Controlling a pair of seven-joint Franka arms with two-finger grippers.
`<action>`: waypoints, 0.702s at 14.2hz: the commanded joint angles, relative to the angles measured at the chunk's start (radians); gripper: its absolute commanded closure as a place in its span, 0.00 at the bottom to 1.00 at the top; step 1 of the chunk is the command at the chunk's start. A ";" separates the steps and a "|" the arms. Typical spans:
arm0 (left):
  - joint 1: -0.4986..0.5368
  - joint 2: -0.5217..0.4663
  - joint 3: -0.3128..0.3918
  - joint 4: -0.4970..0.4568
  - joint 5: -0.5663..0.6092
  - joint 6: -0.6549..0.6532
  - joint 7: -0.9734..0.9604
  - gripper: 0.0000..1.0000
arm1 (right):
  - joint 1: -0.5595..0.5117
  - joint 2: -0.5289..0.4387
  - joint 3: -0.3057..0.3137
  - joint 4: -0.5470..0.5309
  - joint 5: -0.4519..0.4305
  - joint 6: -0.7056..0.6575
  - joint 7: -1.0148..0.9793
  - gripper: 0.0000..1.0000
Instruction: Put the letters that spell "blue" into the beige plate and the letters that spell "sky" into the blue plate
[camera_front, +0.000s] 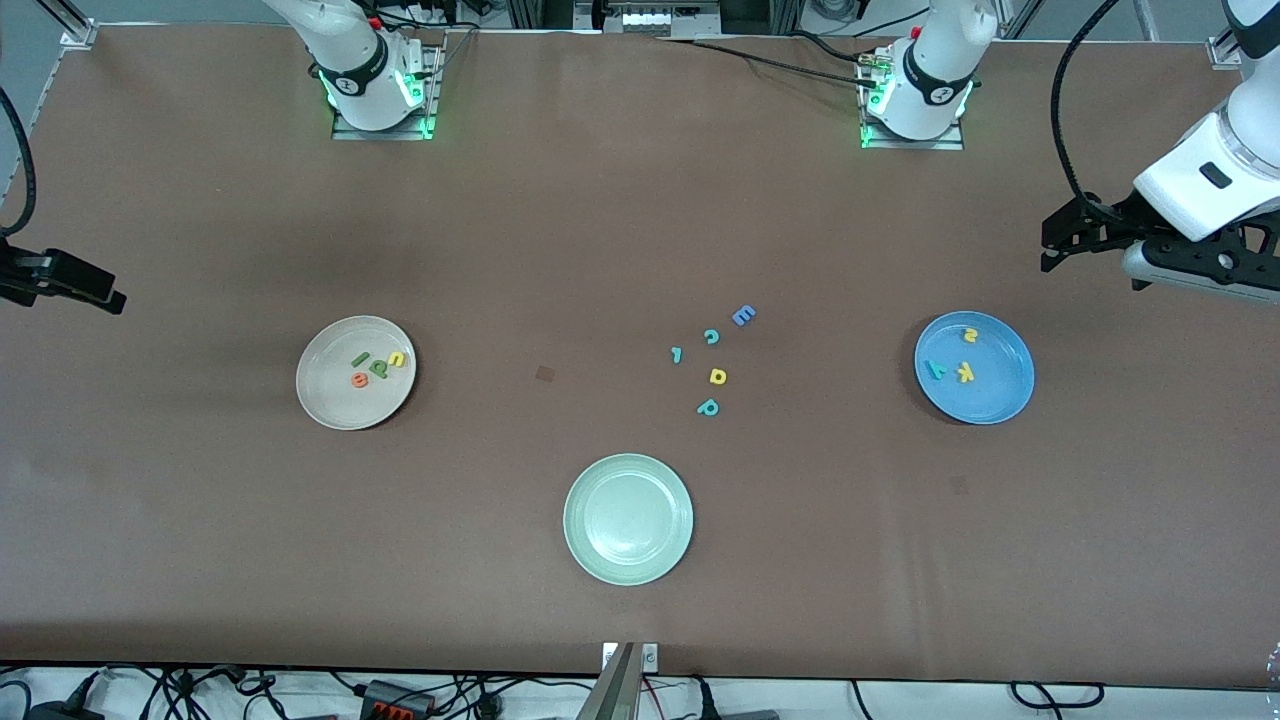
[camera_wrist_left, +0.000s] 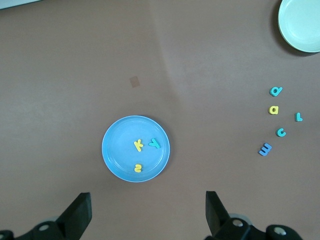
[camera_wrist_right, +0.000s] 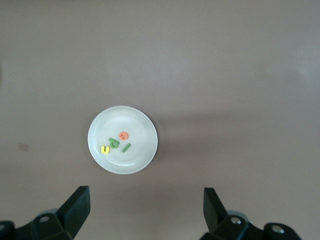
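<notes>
The beige plate (camera_front: 330, 400) lies toward the right arm's end of the table. In it are a green l (camera_front: 360, 358), a dark green b (camera_front: 378, 369), a yellow u (camera_front: 397, 360) and an orange e (camera_front: 358, 379). The blue plate (camera_front: 1000, 395) lies toward the left arm's end and holds a yellow s (camera_front: 969, 335), a yellow k (camera_front: 965, 372) and a teal y (camera_front: 936, 368). My left gripper (camera_wrist_left: 147, 210) hangs open and empty, high beside the blue plate (camera_wrist_left: 117, 150). My right gripper (camera_wrist_right: 146, 207) is also open and empty, high beside the beige plate (camera_wrist_right: 135, 132).
A pale green plate (camera_front: 628, 518) sits bare near the front edge. Between the two filled plates lie loose letters: a blue m (camera_front: 743, 316), a teal c (camera_front: 711, 336), a small teal l-shape (camera_front: 677, 354), a yellow a (camera_front: 717, 376) and a teal p (camera_front: 708, 407).
</notes>
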 joint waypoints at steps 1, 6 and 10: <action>-0.003 0.016 0.002 0.034 -0.016 -0.024 0.010 0.00 | 0.006 -0.122 0.014 -0.160 -0.021 0.056 -0.012 0.00; -0.003 0.016 0.002 0.034 -0.016 -0.024 0.010 0.00 | 0.009 -0.150 0.017 -0.185 -0.038 0.054 -0.013 0.00; -0.003 0.014 0.002 0.034 -0.016 -0.024 0.010 0.00 | 0.009 -0.147 0.017 -0.178 -0.038 0.056 -0.013 0.00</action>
